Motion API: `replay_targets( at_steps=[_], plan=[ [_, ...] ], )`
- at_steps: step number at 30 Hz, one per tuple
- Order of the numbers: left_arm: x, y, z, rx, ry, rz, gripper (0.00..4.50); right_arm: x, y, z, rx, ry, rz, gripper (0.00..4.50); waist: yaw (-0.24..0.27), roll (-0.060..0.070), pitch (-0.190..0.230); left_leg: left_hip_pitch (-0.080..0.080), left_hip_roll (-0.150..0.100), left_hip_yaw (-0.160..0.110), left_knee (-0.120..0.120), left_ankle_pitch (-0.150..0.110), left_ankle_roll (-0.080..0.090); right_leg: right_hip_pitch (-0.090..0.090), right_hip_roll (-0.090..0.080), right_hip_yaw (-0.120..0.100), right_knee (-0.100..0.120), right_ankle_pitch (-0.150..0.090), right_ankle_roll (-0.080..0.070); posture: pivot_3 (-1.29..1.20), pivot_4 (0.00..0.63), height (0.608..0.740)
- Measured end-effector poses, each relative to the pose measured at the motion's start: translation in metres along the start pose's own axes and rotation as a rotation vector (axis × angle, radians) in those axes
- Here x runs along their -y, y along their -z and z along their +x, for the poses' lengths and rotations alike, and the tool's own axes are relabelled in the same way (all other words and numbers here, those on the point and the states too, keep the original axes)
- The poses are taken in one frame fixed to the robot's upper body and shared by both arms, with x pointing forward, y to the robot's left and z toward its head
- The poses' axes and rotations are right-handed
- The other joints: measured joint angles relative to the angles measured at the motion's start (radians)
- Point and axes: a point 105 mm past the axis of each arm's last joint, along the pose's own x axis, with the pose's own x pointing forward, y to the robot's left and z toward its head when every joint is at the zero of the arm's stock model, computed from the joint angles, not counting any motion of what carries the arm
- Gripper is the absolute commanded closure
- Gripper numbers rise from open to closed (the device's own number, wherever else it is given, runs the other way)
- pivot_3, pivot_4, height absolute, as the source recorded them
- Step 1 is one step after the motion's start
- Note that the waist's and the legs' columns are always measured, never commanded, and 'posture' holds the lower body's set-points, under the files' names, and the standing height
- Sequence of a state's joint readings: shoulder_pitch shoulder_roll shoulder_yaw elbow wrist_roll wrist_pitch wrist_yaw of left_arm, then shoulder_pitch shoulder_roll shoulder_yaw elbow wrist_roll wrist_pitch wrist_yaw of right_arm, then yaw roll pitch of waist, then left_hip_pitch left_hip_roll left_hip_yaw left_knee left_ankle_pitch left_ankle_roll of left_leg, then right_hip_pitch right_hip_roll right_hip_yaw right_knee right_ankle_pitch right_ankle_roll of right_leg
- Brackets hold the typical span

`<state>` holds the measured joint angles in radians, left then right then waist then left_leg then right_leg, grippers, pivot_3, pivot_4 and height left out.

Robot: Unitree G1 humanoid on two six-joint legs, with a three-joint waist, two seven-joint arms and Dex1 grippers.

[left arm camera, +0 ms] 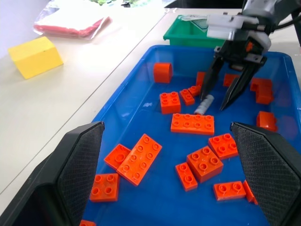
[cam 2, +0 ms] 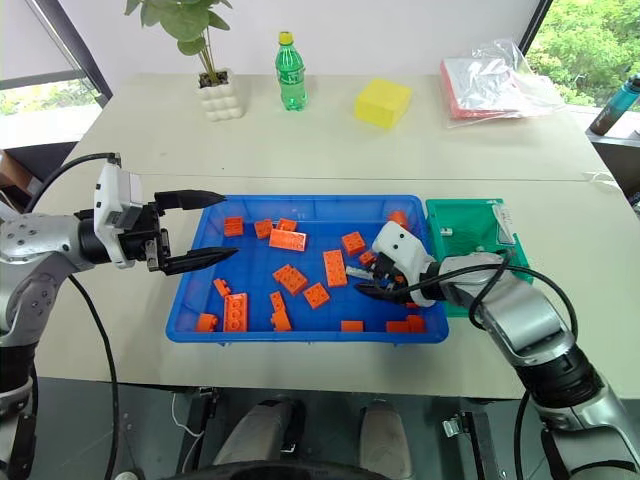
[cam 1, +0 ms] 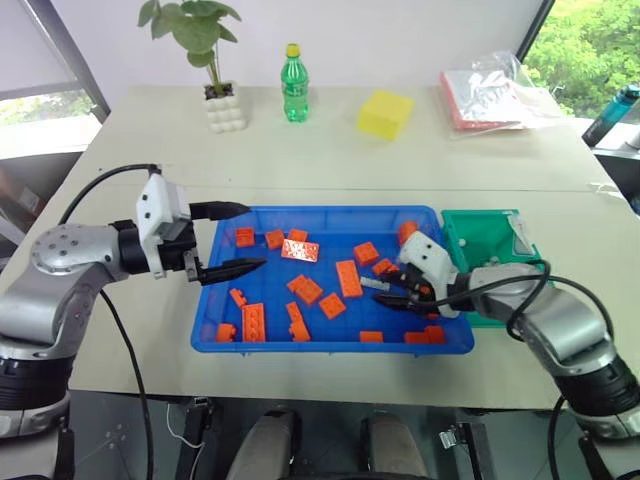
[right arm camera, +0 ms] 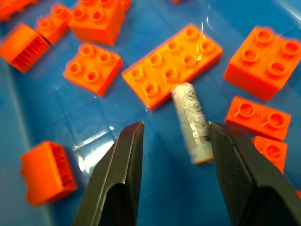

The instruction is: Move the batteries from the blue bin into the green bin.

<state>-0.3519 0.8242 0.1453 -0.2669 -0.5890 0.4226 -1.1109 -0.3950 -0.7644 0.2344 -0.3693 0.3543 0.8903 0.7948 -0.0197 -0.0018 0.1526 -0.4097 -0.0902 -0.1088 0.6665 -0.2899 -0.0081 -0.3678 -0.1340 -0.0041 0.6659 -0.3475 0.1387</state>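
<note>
Though patterned, battery (right arm camera: 191, 122) wrap between right hand (right arm camera: 176, 155) fingers unreadable.

Head stereo pair: high, looking forward-down over table (cam 1: 330, 160), both eyes sharing blue bin (cam 1: 330, 345). Left wrist cam: low, facing along bin toward green bin (left arm camera: 188, 33). Right wrist cam: very close above bin floor, battery (right arm camera: 192, 121) between its fingers.

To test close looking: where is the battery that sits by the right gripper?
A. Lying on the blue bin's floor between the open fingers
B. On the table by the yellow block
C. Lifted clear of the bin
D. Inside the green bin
A: the battery lies on the blue bin floor, between the open fingers of the right gripper.
</note>
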Motion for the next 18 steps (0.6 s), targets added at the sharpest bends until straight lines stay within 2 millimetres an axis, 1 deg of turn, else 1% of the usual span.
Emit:
replay_targets(
  at_steps=[1,4,5,7,9,11,14,15,18],
  plan=[
    [0.000,0.000,0.000,0.000,0.000,0.000,0.00,0.001,0.001,0.002,-0.008,0.001,-0.007,2.28,0.000,0.000,0.000,0.000,0.000,0.000,0.000,0.000,0.000,0.000,0.000,0.000,0.000,0.000,0.000,0.00,0.150,0.728],
    [0.000,0.000,0.000,0.000,0.001,0.000,0.00,0.002,0.002,0.004,-0.018,-0.003,-0.024,3.14,0.003,0.000,0.000,0.000,0.000,0.000,0.000,0.000,0.000,0.000,0.000,0.000,0.000,0.000,0.000,0.00,0.150,0.728],
    [0.000,0.000,0.000,0.000,0.001,0.000,0.00,0.002,0.002,0.004,-0.018,-0.007,-0.024,3.64,0.003,0.000,0.000,0.000,0.000,0.000,0.000,0.000,0.000,0.000,0.000,0.000,0.000,0.000,0.000,0.00,0.150,0.728],
    [0.002,0.000,0.000,0.001,0.005,-0.003,0.00,0.001,0.001,0.004,-0.013,-0.015,-0.019,4.46,0.002,0.000,0.000,0.000,0.000,0.000,0.000,0.000,0.000,0.000,0.000,0.000,0.000,0.000,0.000,0.00,0.150,0.728],
    [0.003,0.000,0.001,0.004,0.011,-0.006,0.00,0.001,-0.001,0.000,-0.003,-0.017,0.000,4.45,0.002,0.000,0.000,0.000,0.000,0.000,0.000,0.000,0.000,0.000,0.000,0.000,0.000,0.000,0.000,0.00,0.150,0.728],
    [0.006,0.004,0.000,-0.001,0.015,-0.022,0.00,0.004,-0.010,-0.011,0.037,-0.009,0.034,4.45,0.002,0.000,0.000,0.000,0.000,0.000,0.000,0.000,0.000,0.000,0.000,0.000,0.000,0.000,0.000,0.00,0.150,0.728],
    [0.007,0.005,0.000,0.002,0.023,-0.030,0.00,0.016,-0.023,-0.038,0.095,0.039,0.074,4.45,0.006,0.000,0.000,0.000,0.000,0.000,0.000,0.000,0.000,0.001,0.000,0.000,0.000,0.000,0.000,0.00,0.150,0.728],
    [0.009,0.005,0.000,0.006,0.033,-0.032,0.00,0.024,-0.025,-0.052,0.105,0.072,0.092,4.45,0.008,0.000,0.000,0.000,0.000,0.000,0.000,0.000,0.000,0.001,0.000,0.000,0.000,0.000,0.000,0.00,0.150,0.728],
    [0.012,0.005,-0.001,0.013,0.065,-0.043,0.00,0.057,-0.027,-0.112,0.103,0.267,0.113,4.45,0.010,0.001,0.000,0.000,-0.001,-0.001,0.000,0.000,0.000,0.001,-0.001,0.000,-0.001,0.000,0.000,0.00,0.150,0.728]
  ],
)
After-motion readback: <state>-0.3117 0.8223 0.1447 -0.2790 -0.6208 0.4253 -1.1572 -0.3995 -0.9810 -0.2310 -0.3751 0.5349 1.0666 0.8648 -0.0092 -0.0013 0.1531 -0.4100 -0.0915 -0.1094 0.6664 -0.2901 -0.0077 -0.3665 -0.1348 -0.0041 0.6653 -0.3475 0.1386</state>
